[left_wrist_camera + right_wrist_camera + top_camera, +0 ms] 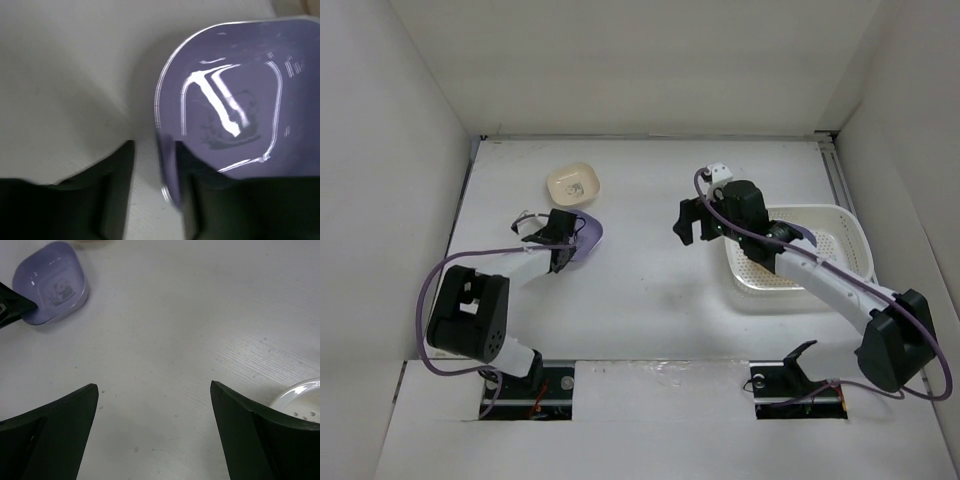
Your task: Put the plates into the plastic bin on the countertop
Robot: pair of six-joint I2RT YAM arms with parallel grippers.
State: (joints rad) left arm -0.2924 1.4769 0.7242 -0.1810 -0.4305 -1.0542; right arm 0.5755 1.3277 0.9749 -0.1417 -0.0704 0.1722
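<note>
A purple plate (590,237) lies on the white countertop (650,290) at the left. My left gripper (563,243) straddles its near rim. In the left wrist view one finger is inside the purple plate (235,100) and the other stands outside, with a strip of countertop between it and the rim, and the left gripper (154,149) is closing. A cream plate (572,184) sits behind it. The white plastic bin (840,232) is at the right, partly under my right arm. My right gripper (694,221) is open and empty, left of the bin. Another purple plate is in the bin.
The right wrist view shows my right gripper (153,386) over bare countertop, the purple plate (52,282) far left and the bin's rim (300,392) at the right edge. White walls close in the back and both sides.
</note>
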